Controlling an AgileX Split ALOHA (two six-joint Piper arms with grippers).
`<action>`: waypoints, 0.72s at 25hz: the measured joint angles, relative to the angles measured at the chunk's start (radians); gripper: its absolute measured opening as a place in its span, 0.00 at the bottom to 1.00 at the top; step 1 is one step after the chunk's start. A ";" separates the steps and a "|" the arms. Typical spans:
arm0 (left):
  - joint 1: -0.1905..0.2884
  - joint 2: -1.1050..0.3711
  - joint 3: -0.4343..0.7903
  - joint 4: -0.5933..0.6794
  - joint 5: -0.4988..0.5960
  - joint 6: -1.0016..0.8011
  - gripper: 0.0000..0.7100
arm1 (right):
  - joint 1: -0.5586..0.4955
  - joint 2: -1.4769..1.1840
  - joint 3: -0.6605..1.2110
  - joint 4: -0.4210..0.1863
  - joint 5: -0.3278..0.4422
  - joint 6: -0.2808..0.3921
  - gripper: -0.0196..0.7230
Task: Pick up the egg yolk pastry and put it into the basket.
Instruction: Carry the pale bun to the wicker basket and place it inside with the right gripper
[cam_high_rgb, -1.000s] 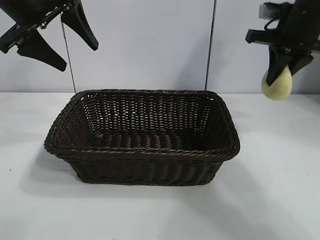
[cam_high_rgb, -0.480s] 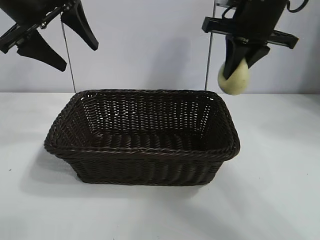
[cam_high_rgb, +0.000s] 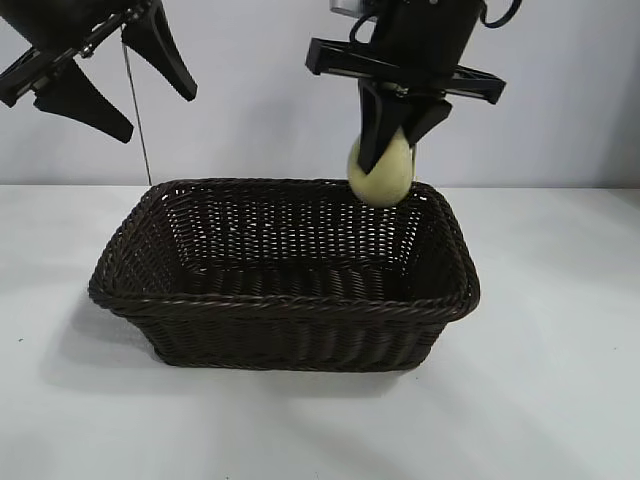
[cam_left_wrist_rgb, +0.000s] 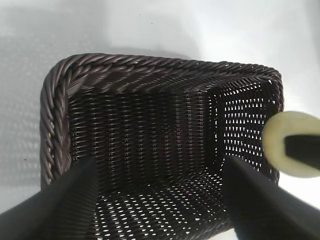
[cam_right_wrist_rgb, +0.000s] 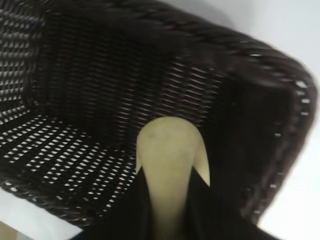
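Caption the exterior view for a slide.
Right gripper holds the egg yolk pastry above the basket; left gripper waits open.

Egg yolk pastry (cam_high_rgb: 381, 171): one small, pale yellow, rounded lump with a smooth matte surface. Suspended in the air, clamped between the two dark fingers of the right gripper (cam_high_rgb: 392, 140), its lower half showing below them. It hangs above the basket's far right corner, clear of the rim (touching no wicker).

Basket (cam_high_rgb: 283, 300): one large, rectangular, dark brown woven wicker container with a braided rim and sloping sides. Upright on the white table, long side toward the exterior camera; open weave on floor and walls.
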 joint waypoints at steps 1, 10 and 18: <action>0.000 0.000 0.000 0.000 0.000 0.000 0.72 | 0.011 0.005 0.000 0.000 -0.005 0.001 0.17; 0.000 0.000 0.000 0.000 0.000 0.000 0.72 | 0.033 0.108 0.000 0.023 -0.039 0.018 0.17; 0.000 -0.002 0.000 0.000 0.000 0.000 0.72 | 0.033 0.133 0.000 0.049 -0.080 0.019 0.49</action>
